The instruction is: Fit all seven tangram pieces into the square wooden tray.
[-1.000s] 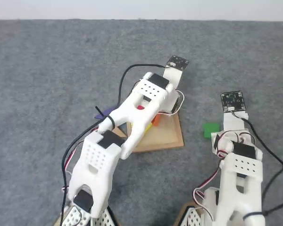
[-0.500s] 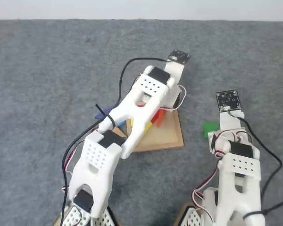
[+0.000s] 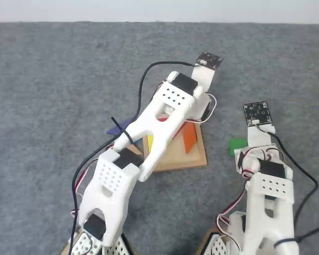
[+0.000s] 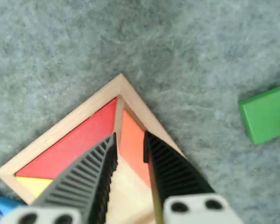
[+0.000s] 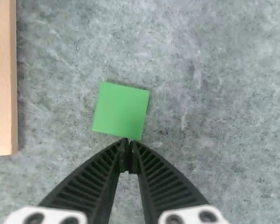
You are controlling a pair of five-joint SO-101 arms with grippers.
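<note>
**Orange piece down in the tray, L jaws let go**

High view: the left arm (image 3: 167, 114) had pulled its wrist up and back vs a sec ago. The orange piece (image 3: 189, 137), which before was a tilted sliver under the arm, now lay flat along the tray's (image 3: 194, 158) right-hand rim. A yellow piece (image 3: 150, 142) showed at the tray's near-left part, with a bit of the red piece (image 3: 162, 119) peeking through the arm. A dark blue piece (image 3: 117, 127) sat on the mat just off the tray's left side. The green square (image 3: 236, 146) lay outside, near the tray's right side, same spot as before. The right arm (image 3: 266, 180) had nudged left early on, then held.

L wrist view: the left gripper (image 4: 129, 137) hung over the tray (image 4: 144, 109) corner with its fingers a little apart and nothing clamped. The orange piece (image 4: 133, 144) lay beneath them, a narrow gap away from the red piece (image 4: 79, 147). The yellow piece (image 4: 32, 184) sat beside the red one, and a light-blue piece (image 4: 4, 204) lay just past the tray's corner. The green square (image 4: 266, 114) was well off on the mat.

R wrist view: the right gripper (image 5: 127, 143) was pressed together and empty, its tips just short of the green square (image 5: 121, 111). The tray rim (image 5: 2, 79) ran along one edge.

Surface: a grey carpet-like mat (image 3: 53, 79) lay throughout, with a pale wall (image 3: 159, 10) strip behind it.
</note>
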